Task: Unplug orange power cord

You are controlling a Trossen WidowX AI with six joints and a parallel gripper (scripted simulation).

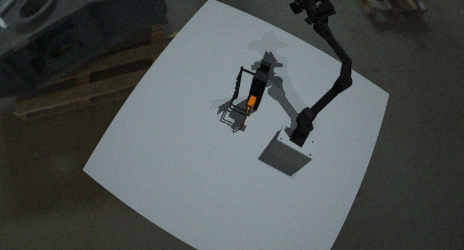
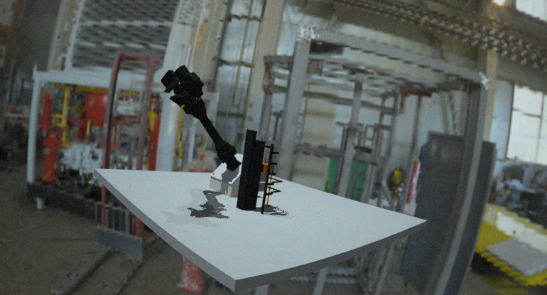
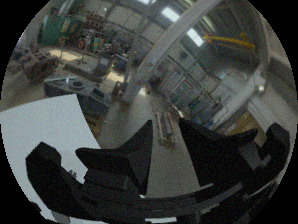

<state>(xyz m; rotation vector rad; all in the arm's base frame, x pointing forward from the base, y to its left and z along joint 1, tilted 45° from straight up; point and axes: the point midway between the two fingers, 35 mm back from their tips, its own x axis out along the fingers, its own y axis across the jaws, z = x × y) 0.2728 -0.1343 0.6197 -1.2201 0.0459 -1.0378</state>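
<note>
The gripper hangs high in the air w/ its fingers part-way apart and nothing between them (only hall background shows in the gap). It's well apart from the orange plug, which sits seated in the upright black power strip mid-table. The orange cord drops from the plug to the white table, beside a thin black wire rack.

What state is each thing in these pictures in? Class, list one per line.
Orange plug: seated in the strip.
Tall black power strip: upright on the white table.
Orange cord: hanging from the plug.
Black gripper: raised, far from the strip, jaws partly apart, holding nothing.
</note>
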